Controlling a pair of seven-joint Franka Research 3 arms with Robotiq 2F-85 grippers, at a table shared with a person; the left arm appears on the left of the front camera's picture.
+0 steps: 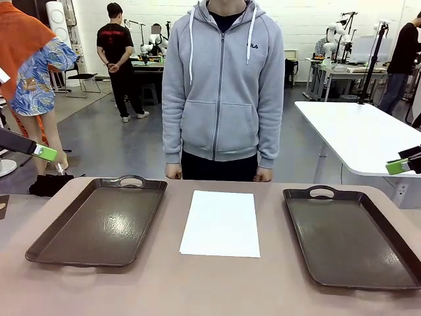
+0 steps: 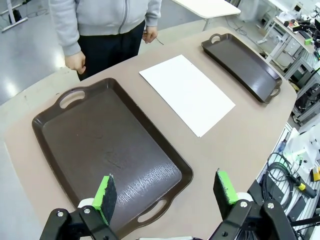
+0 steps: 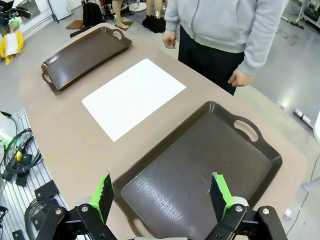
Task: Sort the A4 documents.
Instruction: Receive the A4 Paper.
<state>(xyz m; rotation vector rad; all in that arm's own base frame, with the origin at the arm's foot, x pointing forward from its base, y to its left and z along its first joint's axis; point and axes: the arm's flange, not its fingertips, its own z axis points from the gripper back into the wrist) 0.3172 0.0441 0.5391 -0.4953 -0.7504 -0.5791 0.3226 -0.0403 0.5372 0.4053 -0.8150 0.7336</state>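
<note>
Docs: your A4 documents (image 1: pixel 220 224) lie flat on the table (image 1: pixel 197 289), ahead & right of your left claw (image 2: pixel 165 190), ahead & left of your right claw (image 3: pixel 161 194). Both claws spread wide, holding nothing: left over left tray (image 2: pixel 100 145), right over right tray (image 3: pixel 200 160).

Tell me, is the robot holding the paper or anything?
Nothing is held. The left gripper and right gripper have open, empty jaws. The paper lies flat on the table.

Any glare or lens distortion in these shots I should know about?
Front view: overhead light glares off the left tray, the white paper evenly bright. Left wrist view: wide-angle lens bows that tray's sides. Right wrist view: sheen on the right tray.
</note>
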